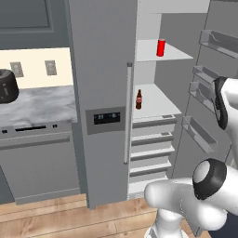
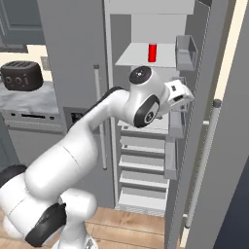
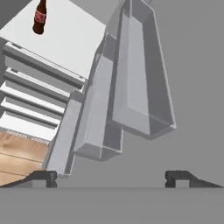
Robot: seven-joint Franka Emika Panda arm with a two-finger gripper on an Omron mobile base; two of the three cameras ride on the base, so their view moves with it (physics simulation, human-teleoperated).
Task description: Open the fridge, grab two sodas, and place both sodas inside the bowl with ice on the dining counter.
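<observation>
The grey fridge (image 1: 102,93) has its right door (image 1: 209,107) swung wide open and its left door shut. A red can (image 1: 161,48) (image 2: 152,53) stands on the upper shelf. One shelf lower stands a brown bottle (image 1: 138,99) (image 3: 40,17), near that shelf's left side. My gripper (image 3: 111,177) is open and holds nothing. It hangs just in front of the door's inner bins (image 3: 140,78), and the bottle lies far off toward the upper left of the hand view. From the right base view, the hand (image 2: 181,96) sits at mid-shelf height beside the open door. The bowl with ice and the dining counter are out of view.
Left of the fridge, a dark toaster (image 1: 7,86) (image 2: 22,75) rests on a marble worktop (image 1: 42,104) over grey cabinets. Stacked drawers (image 1: 151,148) fill the fridge's lower half. The open door's edge and bar handle (image 2: 204,160) stand close on the right. The floor is wood (image 1: 69,218).
</observation>
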